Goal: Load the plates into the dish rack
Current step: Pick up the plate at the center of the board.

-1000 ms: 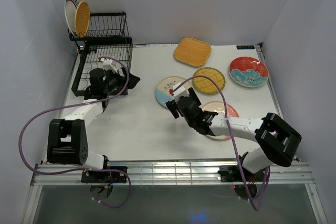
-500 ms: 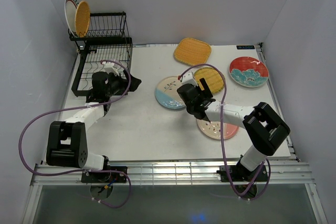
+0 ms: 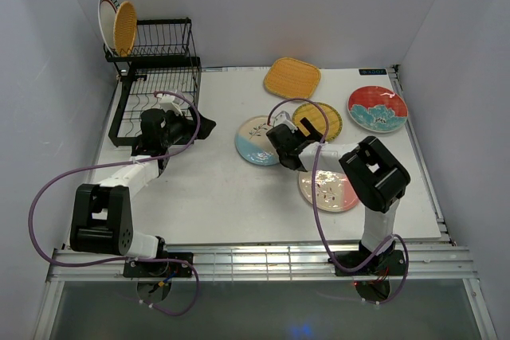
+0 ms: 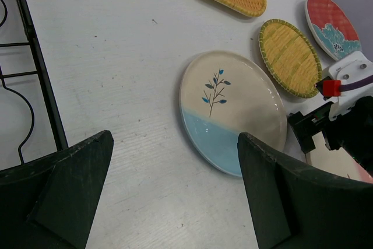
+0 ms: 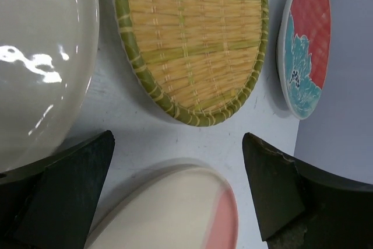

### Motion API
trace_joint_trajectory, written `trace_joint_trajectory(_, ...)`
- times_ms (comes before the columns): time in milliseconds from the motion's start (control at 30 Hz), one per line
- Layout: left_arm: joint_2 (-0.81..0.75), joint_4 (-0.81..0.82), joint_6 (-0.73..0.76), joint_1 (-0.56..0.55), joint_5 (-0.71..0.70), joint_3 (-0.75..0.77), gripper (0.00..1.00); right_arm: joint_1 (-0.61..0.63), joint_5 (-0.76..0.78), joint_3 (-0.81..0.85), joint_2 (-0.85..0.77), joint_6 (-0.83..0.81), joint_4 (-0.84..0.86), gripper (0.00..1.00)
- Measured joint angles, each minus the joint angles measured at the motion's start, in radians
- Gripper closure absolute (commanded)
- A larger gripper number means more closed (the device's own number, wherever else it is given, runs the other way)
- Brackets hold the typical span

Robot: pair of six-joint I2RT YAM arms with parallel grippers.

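Note:
The black wire dish rack (image 3: 155,89) stands at the back left; a green-striped white plate (image 3: 106,17) and a woven plate (image 3: 125,28) stand upright at its upper tier. Five plates lie flat: cream-blue (image 3: 253,141) (image 4: 233,112) (image 5: 41,56), round woven (image 3: 317,121) (image 5: 192,39), rounded-square woven (image 3: 292,78), red-teal floral (image 3: 377,108) (image 5: 303,45), cream-pink (image 3: 328,190) (image 5: 175,214). My left gripper (image 3: 201,127) (image 4: 175,190) hovers open and empty between rack and cream-blue plate. My right gripper (image 3: 288,149) (image 5: 178,196) is open and empty, low over the gap between the cream-blue, round woven and cream-pink plates.
Rack wires (image 4: 35,74) lie just left of my left gripper. The right arm's elbow (image 3: 374,173) stands right of the cream-pink plate. White walls close in the table on three sides.
The right arm folded back and its gripper swung up and right, from the cream-blue plate's lower right edge to the gap between the cream-blue, round woven and cream-pink plates. The left gripper barely shifted.

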Motion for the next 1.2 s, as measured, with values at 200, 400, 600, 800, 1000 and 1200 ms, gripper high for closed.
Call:
trace_joint_trajectory(200,0.0,0.0,0.006,-0.002,0.0,0.0,0.02,-0.023,0.033,0.057,0.056,-0.037,0.004,0.11)
trace_joint_trajectory(400,0.0,0.0,0.01,-0.003,0.0,0.0,0.02,-0.053,0.038,0.07,0.085,-0.081,0.034,0.22)
trace_joint_trajectory(600,0.0,0.0,0.014,-0.003,0.003,0.0,0.02,-0.064,0.036,0.076,0.119,-0.131,0.105,0.37)
trace_joint_trajectory(800,0.0,0.0,0.014,-0.004,0.006,0.0,0.02,-0.064,0.015,0.073,0.141,-0.186,0.204,0.46)
trace_joint_trajectory(1000,0.0,0.0,0.014,-0.004,0.006,0.0,0.02,-0.064,-0.01,0.071,0.175,-0.219,0.266,0.77)
trace_joint_trajectory(1200,0.0,0.0,0.014,-0.004,0.008,0.0,0.02,-0.062,0.016,0.061,0.171,-0.243,0.306,0.92)
